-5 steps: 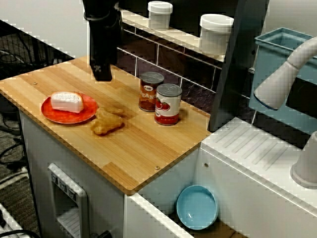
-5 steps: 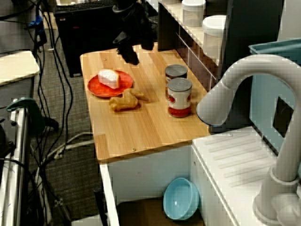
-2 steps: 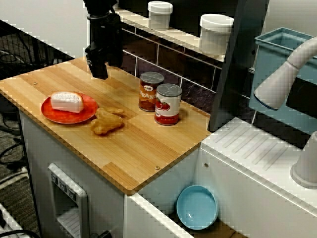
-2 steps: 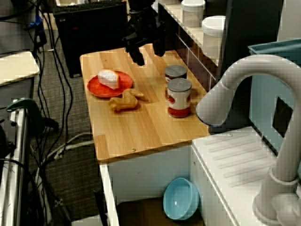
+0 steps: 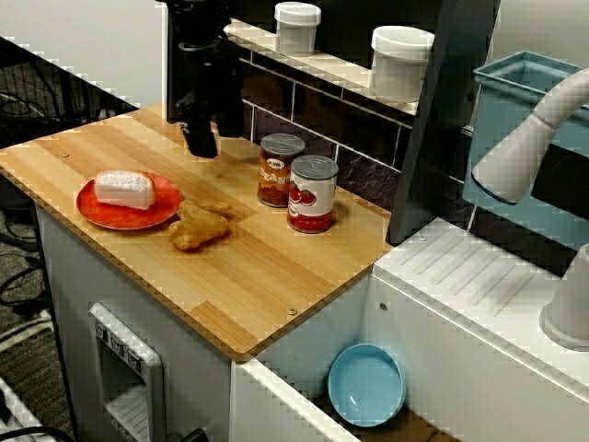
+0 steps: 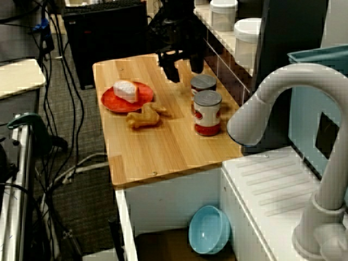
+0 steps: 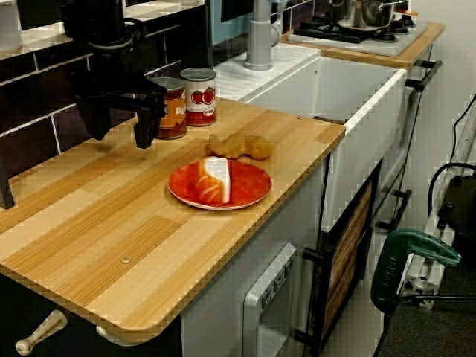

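Counter (image 7: 111,216), pale wood, dark tiled wall (image 7: 33,145) behind, sink (image 7: 357,97) at one end. Black gripper (image 7: 119,132) hovering now beyond the plate (image 7: 254,187), toward the wall, fingers (image 7: 143,123) spread, nothing between them. Red plate carries a white wedge (image 7: 217,177). Brown can (image 7: 172,108), upright, silver lid, orange-brown label, stands past the plate just beside the gripper, tomato can (image 7: 198,95) at its side.

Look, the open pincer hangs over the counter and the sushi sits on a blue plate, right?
No, the plate is red, not blue; the view from the counter's end shows it. The sushi does sit on it, and the open pincer hangs over the counter.
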Robot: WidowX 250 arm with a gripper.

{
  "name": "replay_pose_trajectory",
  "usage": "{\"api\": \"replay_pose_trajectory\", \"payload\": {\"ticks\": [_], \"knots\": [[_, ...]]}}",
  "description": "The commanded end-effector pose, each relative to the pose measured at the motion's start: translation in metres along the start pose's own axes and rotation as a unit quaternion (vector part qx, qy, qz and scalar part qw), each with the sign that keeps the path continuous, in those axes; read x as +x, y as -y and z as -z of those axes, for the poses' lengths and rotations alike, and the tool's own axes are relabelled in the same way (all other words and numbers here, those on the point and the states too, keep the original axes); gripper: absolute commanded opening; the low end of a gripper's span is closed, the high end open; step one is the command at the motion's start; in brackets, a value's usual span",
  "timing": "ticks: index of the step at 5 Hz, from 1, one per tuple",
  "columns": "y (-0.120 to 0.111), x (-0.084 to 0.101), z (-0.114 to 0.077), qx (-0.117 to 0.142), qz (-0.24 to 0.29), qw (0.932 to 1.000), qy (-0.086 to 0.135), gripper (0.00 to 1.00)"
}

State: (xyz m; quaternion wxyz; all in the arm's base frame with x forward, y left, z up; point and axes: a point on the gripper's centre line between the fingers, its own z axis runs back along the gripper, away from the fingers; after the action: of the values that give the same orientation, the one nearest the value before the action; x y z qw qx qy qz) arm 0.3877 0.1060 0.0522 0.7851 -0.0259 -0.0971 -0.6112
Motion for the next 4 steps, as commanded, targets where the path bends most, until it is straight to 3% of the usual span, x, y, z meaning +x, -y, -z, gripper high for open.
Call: {"api": "replay_pose_trajectory", "payload": {"ticks": [1,2,4], "knots": [[-0.012,0.033,-0.017,-0.023,0.019,0.9983,0.050,1.00],[-0.006,0.045,-0.021,-0.043,0.025,0.9958,0.076,1.00],[0.007,0.059,-0.022,-0.054,0.019,0.9935,0.098,1.00]]}}
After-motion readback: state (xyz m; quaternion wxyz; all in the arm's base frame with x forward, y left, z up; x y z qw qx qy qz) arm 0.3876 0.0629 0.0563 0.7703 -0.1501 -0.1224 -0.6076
